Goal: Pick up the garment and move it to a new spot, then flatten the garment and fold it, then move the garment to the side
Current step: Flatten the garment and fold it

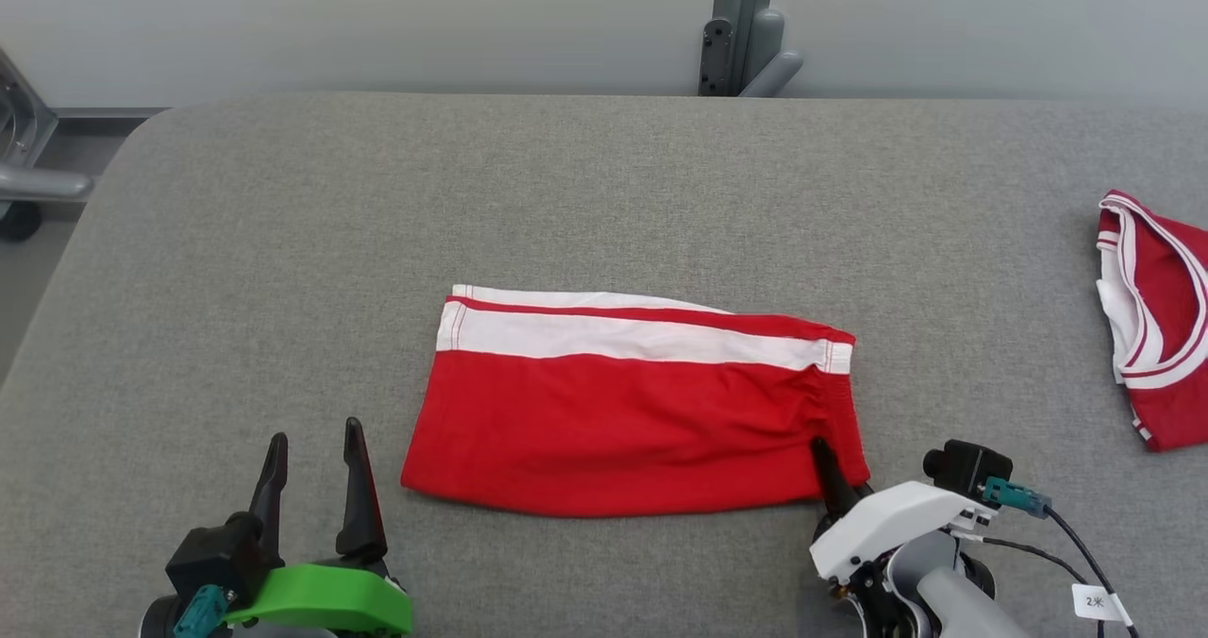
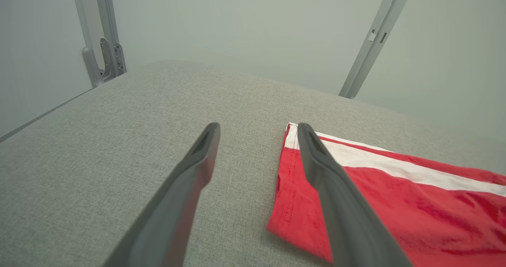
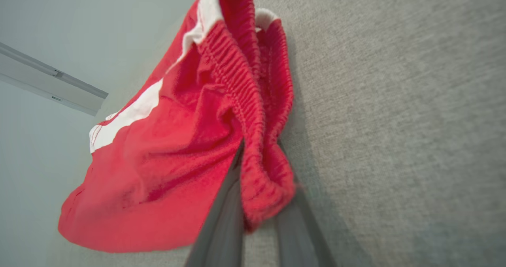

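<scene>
**Red shorts [image 1: 623, 421] held at one end only**

These red shorts lie flat on the grey desk [image 1: 604, 194], and they look folded over. Their long side runs from the left fingers [image 1: 357, 496] across to the right fingers [image 1: 829, 478].

The right fingers are squeezed shut on the stretchy waistband [image 3: 241, 93], at the corner closest to them. The cloth bunches up between them. From those fingers, the rest of the shorts stretches away to the left.

The left fingers are wide apart and hold nothing. The hem corner [image 1: 420, 473] sits just to their right, close but not touching. So each end has its own fingers near it.

I think the next job is sliding the shorts aside. If just one end gets pulled, the fold may drag open.

Another red and white garment [image 1: 1161, 336] lies far off to the right of the right fingers.
</scene>
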### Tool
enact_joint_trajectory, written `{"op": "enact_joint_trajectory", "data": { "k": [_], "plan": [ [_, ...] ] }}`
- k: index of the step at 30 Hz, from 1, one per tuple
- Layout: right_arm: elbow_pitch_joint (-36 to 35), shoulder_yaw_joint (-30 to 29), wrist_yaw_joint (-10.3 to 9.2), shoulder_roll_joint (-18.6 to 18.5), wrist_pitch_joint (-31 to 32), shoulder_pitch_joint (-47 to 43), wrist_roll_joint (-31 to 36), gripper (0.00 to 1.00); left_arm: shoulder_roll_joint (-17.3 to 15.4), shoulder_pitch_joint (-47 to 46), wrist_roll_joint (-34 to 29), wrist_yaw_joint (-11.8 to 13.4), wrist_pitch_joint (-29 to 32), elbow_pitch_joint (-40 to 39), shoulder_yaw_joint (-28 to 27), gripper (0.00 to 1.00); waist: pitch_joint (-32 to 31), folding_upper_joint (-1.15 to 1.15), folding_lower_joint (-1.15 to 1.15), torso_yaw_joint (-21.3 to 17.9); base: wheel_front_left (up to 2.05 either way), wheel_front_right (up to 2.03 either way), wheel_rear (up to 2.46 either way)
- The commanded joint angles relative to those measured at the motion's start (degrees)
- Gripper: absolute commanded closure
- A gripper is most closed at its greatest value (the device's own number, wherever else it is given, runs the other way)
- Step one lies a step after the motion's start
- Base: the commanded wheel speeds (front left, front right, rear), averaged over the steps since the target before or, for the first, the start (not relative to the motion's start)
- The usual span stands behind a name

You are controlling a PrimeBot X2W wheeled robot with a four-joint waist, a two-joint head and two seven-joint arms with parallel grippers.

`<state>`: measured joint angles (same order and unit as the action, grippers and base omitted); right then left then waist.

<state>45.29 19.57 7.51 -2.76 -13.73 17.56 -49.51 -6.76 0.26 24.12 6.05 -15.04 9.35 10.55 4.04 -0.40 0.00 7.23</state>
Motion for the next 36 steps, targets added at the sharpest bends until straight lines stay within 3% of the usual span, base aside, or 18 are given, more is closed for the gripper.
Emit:
{"op": "enact_joint_trajectory", "data": {
  "k": [1, 8, 19, 29, 36],
  "plan": [
    [0.0, 0.5, -0.05, -0.3, -0.4, 1.2, -2.2, 1.0, 0.1, 0.5, -0.8, -0.4, -0.1, 0.2, -0.3, 0.0, 0.0, 0.4, 0.0, -0.3, 0.0, 0.0, 0.0],
    [-1.5, -0.1, -0.05, -1.4, 0.8, 3.4, -5.1, 1.0, 0.8, 0.2, -1.6, -1.0, -0.1, 0.6, -0.8, 0.0, 0.2, 0.4, 0.0, -2.2, 0.0, 0.0, 0.0],
    [-3.0, -7.3, -0.06, -10.9, 7.2, 4.4, -2.2, 1.0, 2.0, -2.1, -2.2, -2.4, -0.1, 0.9, -0.6, 0.0, 1.3, 0.4, 0.0, -4.9, 0.0, 0.0, 0.0],
    [-6.4, -9.6, -0.05, -9.5, 12.1, 3.7, 1.7, 1.0, 2.8, -2.6, -2.2, -3.2, -0.1, 1.5, -1.0, 0.0, 1.4, 0.4, 0.0, -5.3, 0.0, 0.0, 0.0],
    [-17.8, -9.7, -0.04, -6.9, 16.9, 0.5, 4.1, 1.0, 3.1, -2.4, -1.7, -3.4, -0.1, 1.3, -1.1, 0.0, 0.5, 0.4, 0.0, -4.8, 0.0, 0.0, 0.0]
  ]
}}
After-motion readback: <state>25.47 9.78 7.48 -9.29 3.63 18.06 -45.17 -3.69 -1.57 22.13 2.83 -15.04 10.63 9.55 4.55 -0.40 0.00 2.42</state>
